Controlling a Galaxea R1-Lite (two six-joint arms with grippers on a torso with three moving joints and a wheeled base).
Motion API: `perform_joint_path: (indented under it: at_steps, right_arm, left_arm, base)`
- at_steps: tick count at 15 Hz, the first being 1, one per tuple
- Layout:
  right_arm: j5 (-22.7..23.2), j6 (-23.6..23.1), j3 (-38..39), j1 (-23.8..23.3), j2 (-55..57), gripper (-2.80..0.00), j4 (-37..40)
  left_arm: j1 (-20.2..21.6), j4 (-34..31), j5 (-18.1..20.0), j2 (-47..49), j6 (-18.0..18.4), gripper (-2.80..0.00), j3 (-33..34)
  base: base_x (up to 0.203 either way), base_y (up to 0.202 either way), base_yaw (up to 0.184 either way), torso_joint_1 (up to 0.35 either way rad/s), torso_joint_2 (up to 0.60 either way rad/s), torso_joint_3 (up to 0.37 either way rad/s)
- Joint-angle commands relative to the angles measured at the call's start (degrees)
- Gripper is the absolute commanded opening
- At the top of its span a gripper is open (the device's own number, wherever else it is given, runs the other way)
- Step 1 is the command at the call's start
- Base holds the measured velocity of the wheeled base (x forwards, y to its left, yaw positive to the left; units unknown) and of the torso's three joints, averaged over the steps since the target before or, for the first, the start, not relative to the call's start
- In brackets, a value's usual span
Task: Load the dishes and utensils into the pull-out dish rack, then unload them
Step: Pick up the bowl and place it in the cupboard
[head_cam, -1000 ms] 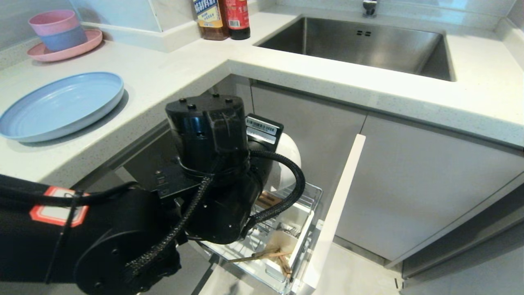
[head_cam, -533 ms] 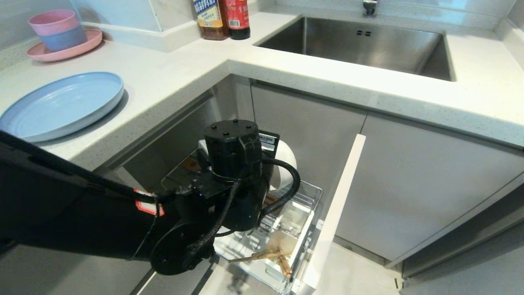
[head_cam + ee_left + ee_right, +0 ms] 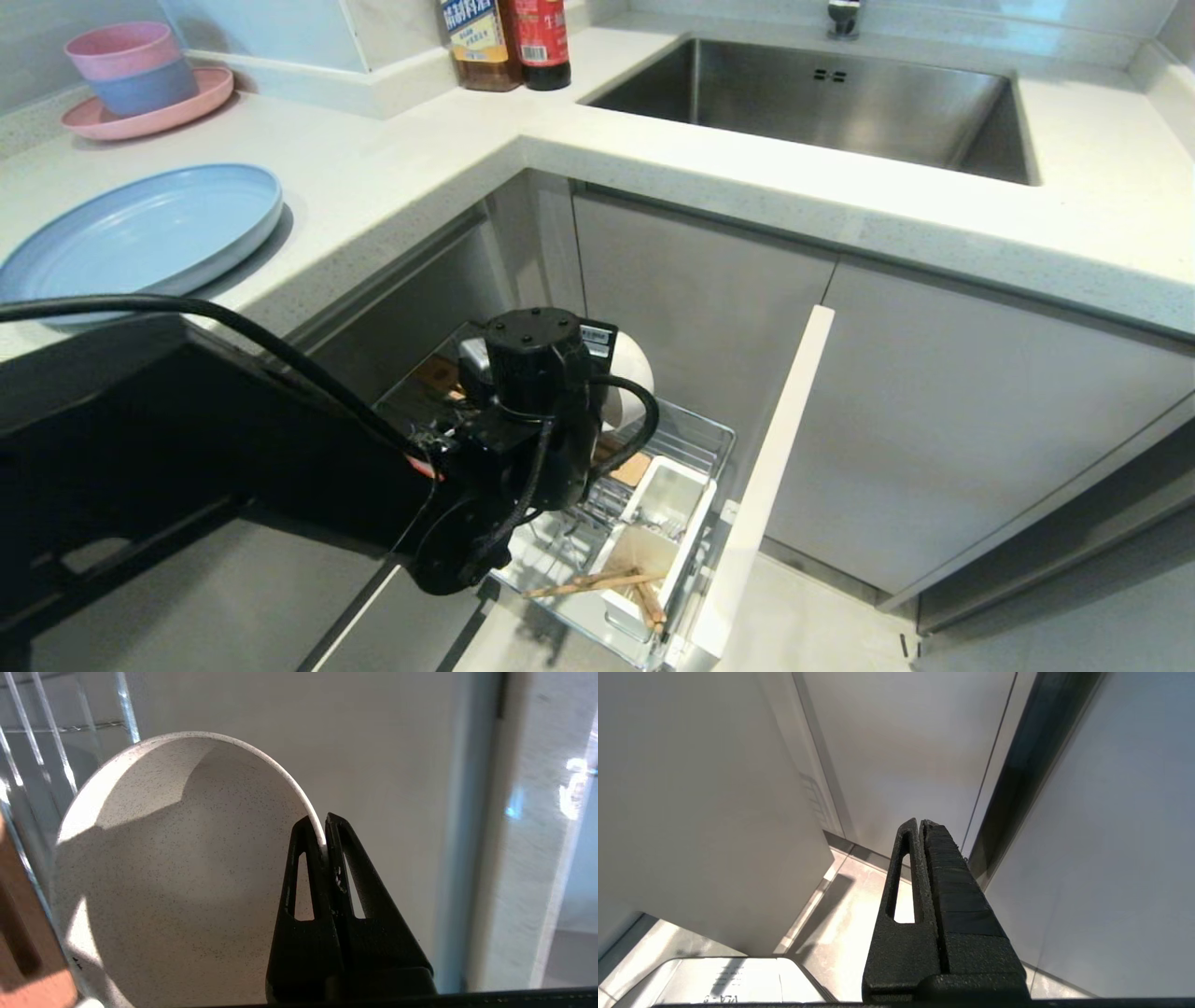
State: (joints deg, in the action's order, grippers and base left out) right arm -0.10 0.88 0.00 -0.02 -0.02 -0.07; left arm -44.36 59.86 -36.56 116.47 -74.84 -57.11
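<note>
**Bowl Held on Edge Inside the Pull-Out Rack**

The left gripper [image 3: 323,833] is seen clenched on the rim of the small cream-white bowl [image 3: 177,868], one finger inside the rim and one outside. In the head view the left arm is reached down into the pull-out dish rack [image 3: 695,439], and the bowl [image 3: 635,373] is held on edge at the rack's rear end, close to the cabinet opening. Chrome wires of the rack are visible just beside the bowl in the left wrist view; whether the bowl is already seated on them cannot be told.

The chopsticks [image 3: 588,583] are laid across the white cutlery holder [image 3: 667,523] at the front end of the rack, beside the narrow white door front [image 3: 766,476]. The pale blue plate [image 3: 140,238] is left on the countertop [image 3: 392,159], near its left edge. The fork cannot be made out.

The step in hand is judged to be the handling of the bowl at the rack; it is being set in. The rim must be lowered between the wires and released only once it is supported.

The right gripper [image 3: 920,823] is closed on nothing and is parked low beside the cabinet fronts.
</note>
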Motion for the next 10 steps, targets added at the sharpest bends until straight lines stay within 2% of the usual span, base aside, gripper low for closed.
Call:
perform_joint_path:
  at_steps: [1,3,5,10]
  right_arm:
    - [0.01,0.00,0.09,0.02,0.02,-2.80,-0.01]
    - [0.01,0.00,0.09,0.02,0.02,-2.80,-0.01]
    - [0.01,0.00,0.09,0.02,0.02,-2.80,-0.01]
    - [0.01,0.00,0.09,0.02,0.02,-2.80,-0.01]
  left_arm:
    - [0.50,0.83,-0.17,2.11,-0.48,-2.80,-0.11]
    - [1.92,3.56,1.96,3.04,-0.66,-2.80,-0.12]
    - [3.11,3.91,3.03,3.57,-2.52,-2.80,-0.17]
    - [4.93,5.20,5.17,5.09,-2.77,-2.80,-0.69]
  base:
    - [0.000,0.000,0.000,0.000,0.00,0.000]
    - [0.000,0.000,0.000,0.000,0.00,0.000]
    - [0.000,0.000,0.000,0.000,0.00,0.000]
    - [0.000,0.000,0.000,0.000,0.00,0.000]
